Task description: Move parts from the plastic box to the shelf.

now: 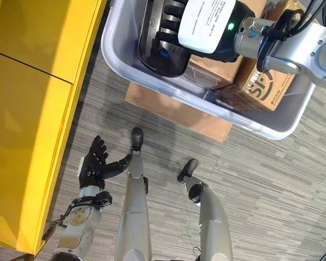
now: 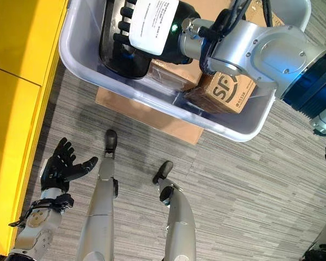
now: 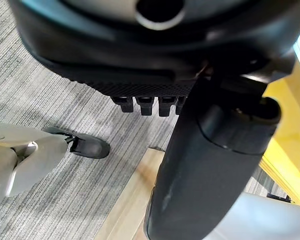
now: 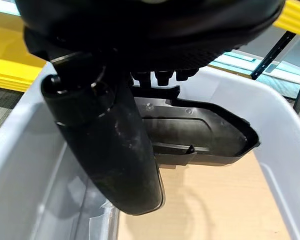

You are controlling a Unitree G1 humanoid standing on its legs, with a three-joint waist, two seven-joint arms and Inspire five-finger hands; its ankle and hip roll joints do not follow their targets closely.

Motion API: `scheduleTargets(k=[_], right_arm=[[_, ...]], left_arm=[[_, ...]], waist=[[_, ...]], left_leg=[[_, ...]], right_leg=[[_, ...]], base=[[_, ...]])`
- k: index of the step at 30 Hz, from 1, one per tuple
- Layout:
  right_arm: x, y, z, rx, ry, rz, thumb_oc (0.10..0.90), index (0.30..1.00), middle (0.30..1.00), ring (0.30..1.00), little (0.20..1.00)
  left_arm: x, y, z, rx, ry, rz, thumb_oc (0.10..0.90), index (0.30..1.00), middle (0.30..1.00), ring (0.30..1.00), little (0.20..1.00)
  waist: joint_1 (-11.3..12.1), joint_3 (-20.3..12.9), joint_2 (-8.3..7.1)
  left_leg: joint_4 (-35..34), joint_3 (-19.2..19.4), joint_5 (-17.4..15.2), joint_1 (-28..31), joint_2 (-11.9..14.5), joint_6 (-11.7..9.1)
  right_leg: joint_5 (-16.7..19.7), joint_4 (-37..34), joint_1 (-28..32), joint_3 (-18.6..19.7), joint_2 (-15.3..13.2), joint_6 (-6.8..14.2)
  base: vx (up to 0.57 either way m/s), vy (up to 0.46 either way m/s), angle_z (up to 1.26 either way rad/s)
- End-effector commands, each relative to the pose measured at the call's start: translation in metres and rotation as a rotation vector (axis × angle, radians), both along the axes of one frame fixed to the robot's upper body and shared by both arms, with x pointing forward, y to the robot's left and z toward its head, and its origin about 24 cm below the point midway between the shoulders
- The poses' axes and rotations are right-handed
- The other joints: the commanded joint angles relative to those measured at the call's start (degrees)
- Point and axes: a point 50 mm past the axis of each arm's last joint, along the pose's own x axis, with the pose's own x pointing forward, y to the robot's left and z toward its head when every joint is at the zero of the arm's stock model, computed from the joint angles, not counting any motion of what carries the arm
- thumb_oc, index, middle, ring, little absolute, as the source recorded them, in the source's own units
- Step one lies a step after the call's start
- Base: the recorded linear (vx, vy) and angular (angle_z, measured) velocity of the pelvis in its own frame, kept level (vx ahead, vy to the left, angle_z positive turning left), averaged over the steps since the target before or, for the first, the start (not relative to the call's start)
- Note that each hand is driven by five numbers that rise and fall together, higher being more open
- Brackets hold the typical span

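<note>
Reaching right hand [image 1: 176, 24] into translucent grey plastic box [image 1: 250, 122], fingers draped over black moulded plastic part [image 4: 200, 137] at box's far-left end; real grip or not: cannot tell. Part's long axis running along box wall, parallel to yellow shelf [image 1: 27, 109] on left. Hanging left hand [image 1: 95, 163] open, empty, nearer shelf.

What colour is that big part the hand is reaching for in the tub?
Black part, clearest in the right wrist view.

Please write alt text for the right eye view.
The right hand reaches into the grey plastic box, fingers on a black part beside a cardboard box. The left hand hangs open beside the yellow shelf.
</note>
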Motion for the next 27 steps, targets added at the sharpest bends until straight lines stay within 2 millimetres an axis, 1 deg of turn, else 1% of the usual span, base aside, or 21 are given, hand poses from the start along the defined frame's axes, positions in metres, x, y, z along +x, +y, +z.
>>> scheduleTargets(k=[1,3,5,6,10,11,12,17,19,22,23,24,25,26,27], right_arm=[[-0.014,-0.025,0.05,0.114,-0.172,-0.038,0.9,1.0,1.0,1.0,1.0],[-0.013,-0.026,0.05,0.117,-0.171,-0.041,0.9,1.0,1.0,1.0,1.0],[-0.009,-0.035,0.048,0.134,-0.165,-0.071,0.9,1.0,1.0,1.0,1.0],[-0.005,-0.043,0.046,0.144,-0.161,-0.104,0.9,1.0,1.0,1.0,1.0],[0.001,-0.055,0.044,0.158,-0.164,-0.154,0.9,1.0,1.0,1.0,1.0],[0.001,-0.055,0.044,0.158,-0.164,-0.154,0.9,1.0,1.0,1.0,1.0],[0.003,-0.061,0.044,0.166,-0.169,-0.177,0.9,1.0,1.0,1.0,1.0],[0.008,-0.07,0.044,0.169,-0.185,-0.216,0.9,1.0,1.0,1.0,1.0],[0.012,-0.08,0.041,0.169,-0.189,-0.261,0.9,1.0,1.0,1.0,1.0],[0.014,-0.081,0.04,0.174,-0.186,-0.266,0.9,1.0,1.0,1.0,1.0],[0.014,-0.082,0.04,0.178,-0.189,-0.27,0.861,0.945,0.945,0.945,0.945],[0.015,-0.082,0.04,0.181,-0.189,-0.274,0.794,0.852,0.852,0.852,0.852],[0.016,-0.082,0.04,0.185,-0.19,-0.275,0.506,0.448,0.448,0.448,0.448],[0.016,-0.082,0.041,0.185,-0.19,-0.275,0.416,0.322,0.322,0.322,0.322],[0.016,-0.082,0.04,0.185,-0.19,-0.274,0.4,0.3,0.3,0.3,0.3]], left_arm=[[-0.009,0.017,0.033,0.064,-0.149,0.021,0.9,1.0,1.0,1.0,1.0],[-0.009,0.017,0.035,0.063,-0.155,0.021,0.9,1.0,1.0,1.0,1.0],[-0.009,0.016,0.036,0.048,-0.169,0.022,0.9,1.0,1.0,1.0,1.0],[-0.011,0.016,0.036,0.046,-0.169,0.02,0.9,1.0,1.0,1.0,1.0],[-0.011,0.015,0.038,0.041,-0.182,0.016,0.9,1.0,1.0,1.0,1.0],[-0.011,0.015,0.038,0.041,-0.182,0.016,0.9,1.0,1.0,1.0,1.0],[-0.011,0.017,0.041,0.045,-0.193,0.021,0.9,1.0,1.0,1.0,1.0],[-0.013,0.018,0.045,0.044,-0.215,0.022,0.9,1.0,1.0,1.0,1.0],[-0.014,0.018,0.044,0.015,-0.218,0.031,0.9,1.0,1.0,1.0,1.0],[-0.013,0.016,0.042,-0.01,-0.223,0.039,0.9,1.0,1.0,1.0,1.0],[-0.012,0.016,0.042,-0.016,-0.226,0.041,0.9,1.0,1.0,1.0,1.0],[-0.012,0.015,0.043,-0.019,-0.23,0.042,0.9,1.0,1.0,1.0,1.0],[-0.011,0.014,0.042,-0.027,-0.234,0.041,0.9,1.0,1.0,1.0,1.0],[-0.011,0.014,0.043,-0.027,-0.234,0.041,0.9,1.0,1.0,1.0,1.0],[-0.011,0.014,0.042,-0.03,-0.234,0.042,0.9,1.0,1.0,1.0,1.0]], waist=[[3.1,1.6,-1.06],[3.1,1.6,-0.9],[3.5,1.6,-0.1],[3.7,1.6,0.39],[4.2,1.6,1.04],[4.2,1.6,1.04],[4.4,1.6,1.43],[5.0,1.6,1.97],[5.4,1.6,2.65],[5.4,1.6,3.54],[5.4,1.6,3.81],[5.4,1.6,4.12],[5.4,1.6,4.46],[5.4,1.6,4.45],[5.4,1.6,4.5]], left_leg=[[9.2,-0.8,-16.7,4.9,0.3,-0.6],[10.0,-1.0,-16.9,4.2,0.2,-0.6],[12.5,-1.3,-17.7,2.0,-0.1,-0.3],[13.9,-1.6,-18.1,0.6,-0.3,-0.3],[16.8,-2.2,-18.8,-2.1,-0.7,-0.1],[16.8,-2.2,-18.9,-2.1,-0.7,-0.1],[17.7,-2.5,-19.1,-3.2,-1.0,-0.1],[19.5,-3.0,-19.5,-5.1,-1.3,0.0],[20.0,-3.3,-19.6,-6.0,-1.7,0.0],[21.1,-3.6,-19.9,-7.0,-1.9,0.2],[21.6,-3.6,-20.0,-7.4,-2.1,0.3],[21.9,-3.7,-20.1,-7.7,-2.1,0.3],[22.7,-3.8,-20.4,-8.5,-2.2,0.4],[22.8,-3.8,-20.4,-8.5,-2.3,0.4],[23.1,-3.9,-20.6,-8.8,-2.3,0.5]], right_leg=[[4.0,-7.4,6.4,5.2,1.6,4.3],[3.6,-6.4,5.7,5.4,1.5,4.2],[2.6,-3.4,3.3,5.6,1.0,3.9],[1.7,-1.5,2.0,5.7,0.8,3.7],[0.4,2.3,-0.8,5.9,0.3,3.4],[0.4,2.4,-0.8,6.0,0.3,3.4],[-0.2,4.0,-2.0,6.1,0.0,3.3],[-1.2,7.1,-4.4,6.3,-0.8,3.2],[-1.9,8.7,-5.6,6.6,-1.2,3.1],[-2.4,10.5,-7.0,6.8,-1.5,3.0],[-2.7,11.0,-7.3,6.8,-1.7,3.0],[-2.8,11.5,-7.6,6.8,-1.8,3.0],[-3.2,12.5,-8.4,6.9,-2.1,2.9],[-3.3,12.6,-8.5,6.9,-2.1,2.9],[-3.4,12.8,-8.6,7.0,-2.2,2.9]], base=[[0.01,-0.011,0.13],[0.01,-0.012,0.05],[0.01,-0.017,0.05],[0.01,-0.024,0.05],[0.01,-0.028,0.1],[0.01,-0.029,0.15],[0.01,-0.033,0.14],[0.01,-0.024,0.06],[0.01,-0.045,0.07],[0.01,-0.005,0.08],[0.0,0.0,0.0],[0.0,0.0,0.0],[0.01,-0.008,0.04],[0.01,-0.008,0.05],[0.0,0.0,0.06]])
